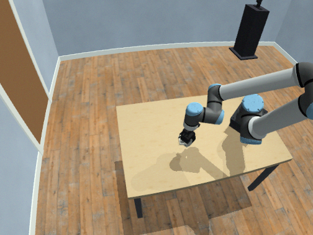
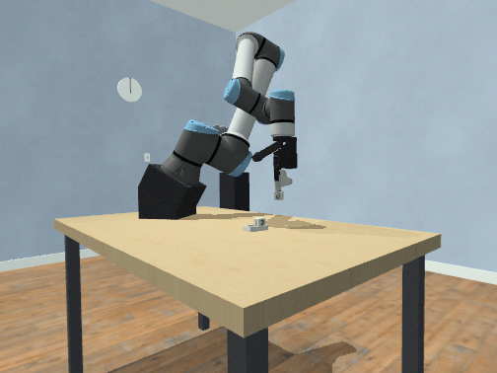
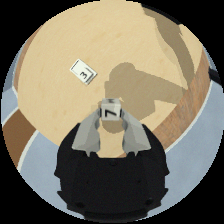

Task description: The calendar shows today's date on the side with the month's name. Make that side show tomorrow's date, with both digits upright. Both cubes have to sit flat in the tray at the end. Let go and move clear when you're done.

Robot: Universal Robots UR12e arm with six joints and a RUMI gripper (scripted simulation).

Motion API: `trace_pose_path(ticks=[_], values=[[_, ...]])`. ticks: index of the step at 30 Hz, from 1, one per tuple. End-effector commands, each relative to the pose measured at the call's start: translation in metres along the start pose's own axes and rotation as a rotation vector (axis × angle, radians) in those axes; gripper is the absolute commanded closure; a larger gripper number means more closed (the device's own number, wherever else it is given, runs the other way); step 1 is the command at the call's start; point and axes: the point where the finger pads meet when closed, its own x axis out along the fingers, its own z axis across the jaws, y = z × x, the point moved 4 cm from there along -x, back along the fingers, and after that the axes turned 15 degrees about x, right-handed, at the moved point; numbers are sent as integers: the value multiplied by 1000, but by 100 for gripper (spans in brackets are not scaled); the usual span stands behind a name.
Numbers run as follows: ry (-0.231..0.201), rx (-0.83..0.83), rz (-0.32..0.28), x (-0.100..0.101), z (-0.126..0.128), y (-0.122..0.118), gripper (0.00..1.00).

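Carefully carry the gripped cube (image 2: pixel 275 195) (image 3: pixel 110 110), its 7 facing the wrist view, over the free part of the tray (image 2: pixel 249 229) (image 3: pixel 79 64), which sits on the table (image 1: pixel 149 124) (image 2: pixel 237 257) (image 3: pixel 55 50) with 1 cube (image 2: pixel 260 222) (image 3: pixel 85 74) in it. The gripper (image 1: pixel 186 141) (image 2: pixel 278 192) (image 3: pixel 110 108) grasps it well above; square it up, lower straight, release once flat.

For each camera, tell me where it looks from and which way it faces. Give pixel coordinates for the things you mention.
Top: high above the table (image 1: pixel 149 124), facing steeply down; the whole gripper (image 1: pixel 187 137) (image 2: pixel 282 170) (image 3: pixel 110 108) and much of the arm show.
Exterior: low beside the table, facing across it; arm, base and gripper show.
Wrist: on the wrist, facing past the fingers; only the gripper shows.
Exterior and wrist share the tray (image 2: pixel 250 229) (image 3: pixel 77 64).
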Motion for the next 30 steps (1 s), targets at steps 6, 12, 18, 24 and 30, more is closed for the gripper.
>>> trace_pose_path(ticks=[6, 12, 18, 24, 30], values=[[5, 317, 0, -1, 2, 3, 89], [5, 440, -1, -1, 3, 4, 89], [5, 613, -1, -1, 4, 4, 89], [5, 794, -1, -1, 5, 5, 89], [5, 961, -2, -1, 6, 5, 89]])
